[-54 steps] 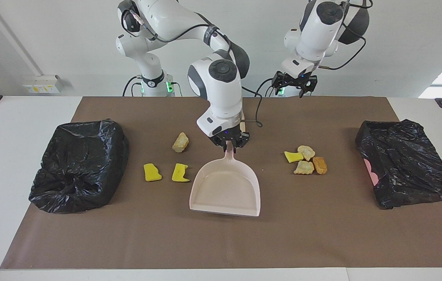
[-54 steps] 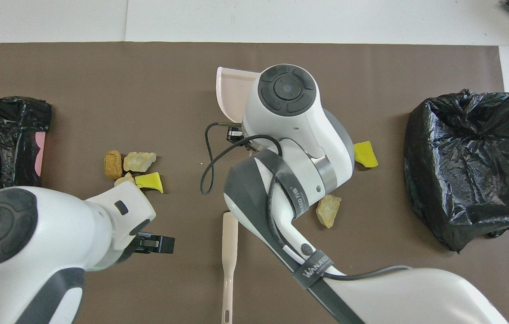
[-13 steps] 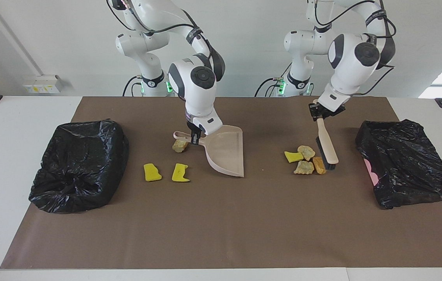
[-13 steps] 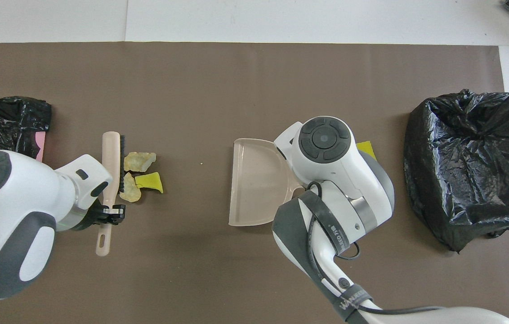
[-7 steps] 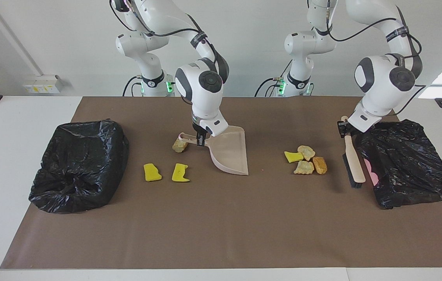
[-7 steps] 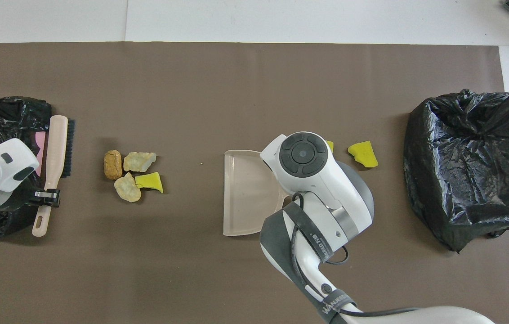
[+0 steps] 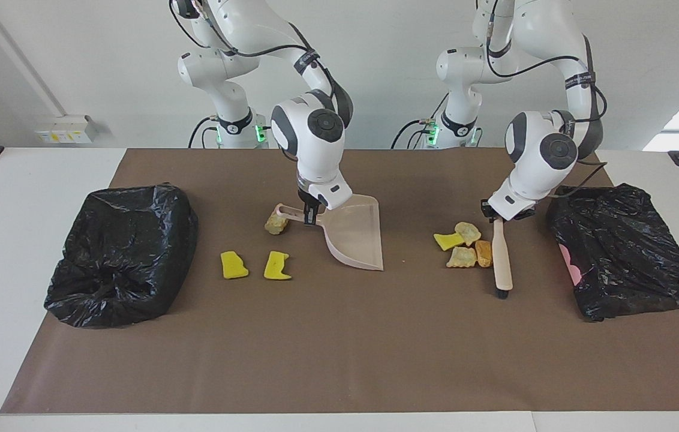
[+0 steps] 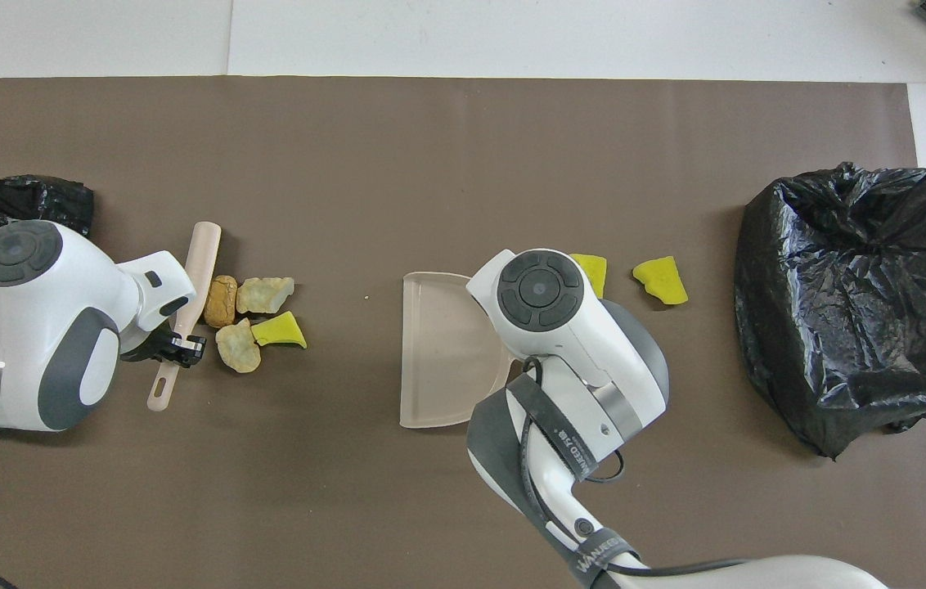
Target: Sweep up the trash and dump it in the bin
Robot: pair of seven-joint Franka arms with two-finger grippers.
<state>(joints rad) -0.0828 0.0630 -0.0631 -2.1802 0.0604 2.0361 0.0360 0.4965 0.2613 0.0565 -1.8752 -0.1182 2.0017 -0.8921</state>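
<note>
Two black bag-lined bins sit on the brown mat, one (image 7: 120,255) at the right arm's end of the tabletop, the other (image 7: 624,249) at the left arm's end; neither bin's contents can be seen. The pale pink dustpan (image 7: 354,234) is empty, tilted on its edge mid-mat. The right hand (image 7: 309,214) is clamped on its handle, the arm bent steeply down. One beige lump (image 7: 277,223) lies just beside that handle, with two yellow scraps (image 7: 255,264) nearby. The left hand (image 7: 502,214) grips the brush (image 7: 501,261) by its handle, with the brush touching the clustered trash (image 7: 464,246).
</note>
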